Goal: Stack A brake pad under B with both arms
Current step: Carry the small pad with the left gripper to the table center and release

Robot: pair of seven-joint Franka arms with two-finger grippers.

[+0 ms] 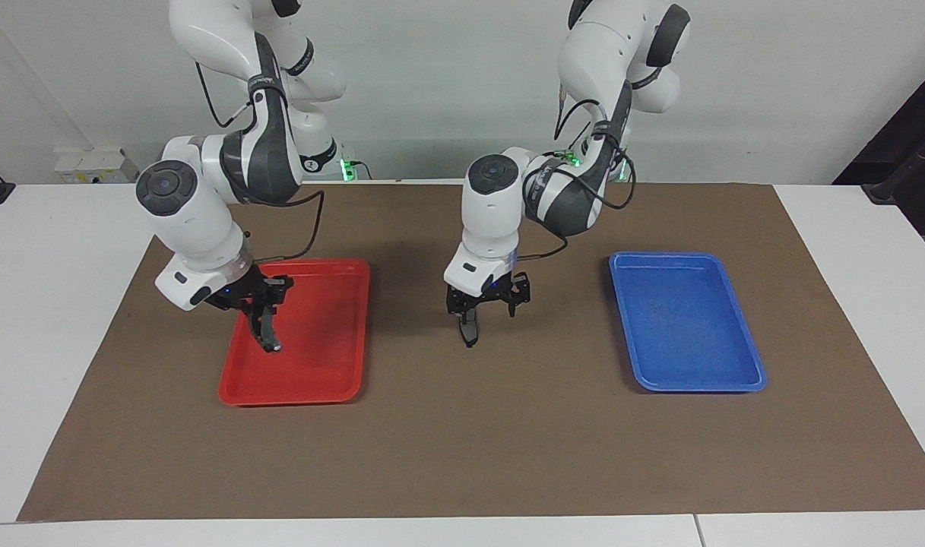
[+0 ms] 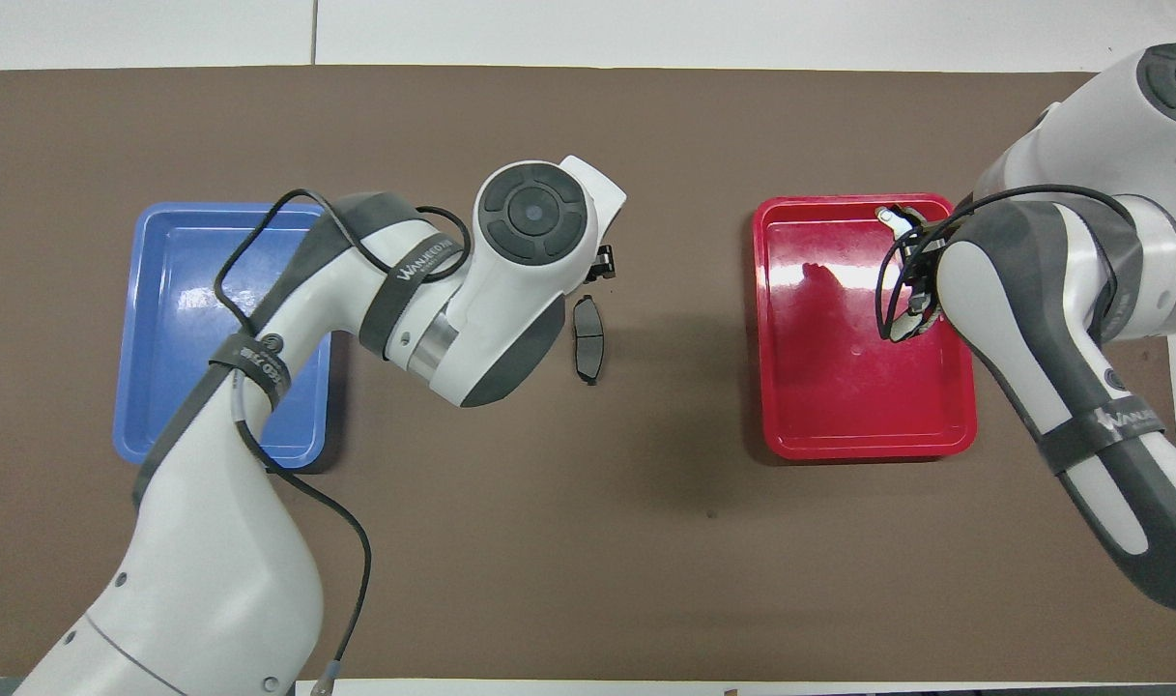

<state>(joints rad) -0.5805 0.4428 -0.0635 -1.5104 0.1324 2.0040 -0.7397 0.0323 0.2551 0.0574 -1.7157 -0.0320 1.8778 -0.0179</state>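
The short dark grey A brake pad [image 1: 470, 328] lies on the brown mat [image 1: 508, 441] at the middle of the table, between the two trays; it also shows in the overhead view [image 2: 588, 338]. My left gripper [image 1: 483, 304] stands just above it, jaws open, mostly hidden under its arm from above [image 2: 602, 263]. My right gripper [image 1: 258, 304] is over the red tray [image 1: 333, 380] and shut on B [image 1: 267, 330], the long black pad, which hangs down with its light grey tip lowest. From above only B's light tip [image 2: 887, 215] shows.
A blue tray [image 1: 682, 319] with nothing in it sits toward the left arm's end of the mat [image 2: 182, 367]. The red tray [image 2: 839, 406] holds nothing on its floor. White table surrounds the mat.
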